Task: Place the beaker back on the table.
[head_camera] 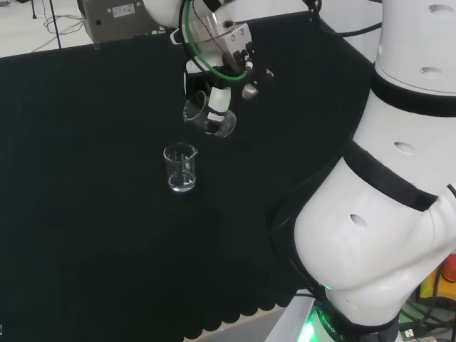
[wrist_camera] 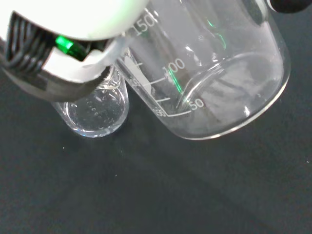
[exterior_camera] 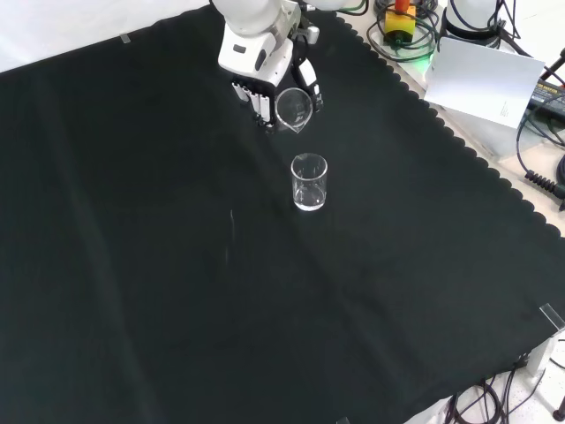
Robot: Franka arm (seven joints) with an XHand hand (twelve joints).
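My fingers (head_camera: 219, 100) are curled round a clear beaker (head_camera: 209, 115), holding it tilted above the black-clothed desk (head_camera: 85, 214) near a second beaker (head_camera: 180, 167) standing upright — the front view shows the held beaker's open mouth and spout, while my wrist view shows its graduated side and base.

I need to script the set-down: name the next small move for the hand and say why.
Probably tip the held beaker upright first, then lower it. The hand holds it tilted above the black cloth, mouth angled toward the standing beaker close by. Set down as it is, it would likely land on its edge.
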